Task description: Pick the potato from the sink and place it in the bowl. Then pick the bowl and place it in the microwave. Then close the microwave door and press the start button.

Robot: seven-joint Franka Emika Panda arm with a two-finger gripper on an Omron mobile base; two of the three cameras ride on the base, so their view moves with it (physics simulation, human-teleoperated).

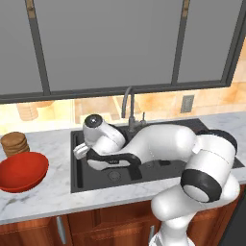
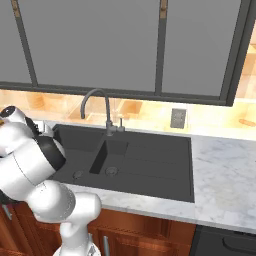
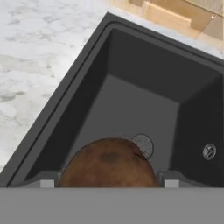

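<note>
Up above the left basin of the sink (image 1: 77, 163), the pincer (image 3: 109, 181) has its two fingertips (image 3: 47, 180) standing wide apart on either side of the potato (image 3: 109, 164). In the hand view that brown, mottled lump sits between them and spans nearly the whole gap; the tips flank it closely and hold it raised above the basin floor. Just beyond the potato a round steel drain (image 3: 143, 144) shows on the black floor, and a small round fitting (image 3: 209, 151) sits on the basin wall to the right.

From the left base view the white arm (image 1: 163, 144) bends over the near rim and reaches leftward over that basin, its hand raised and hiding the potato. A curved grey faucet (image 1: 128, 103) rises at the far edge behind the basins, and the right basin lies beyond the arm's elbow.

On the marble counter (image 1: 43, 192) to the left of the sink the red bowl (image 1: 21, 171) sits near the front edge, well apart from the pincer. A stack of brown wooden discs (image 1: 14, 143) stands just behind it, toward the wall. A grey outlet plate (image 1: 187, 103) is fixed on the tiled wall at the far right, under large dark-framed windows (image 1: 110, 43).
</note>
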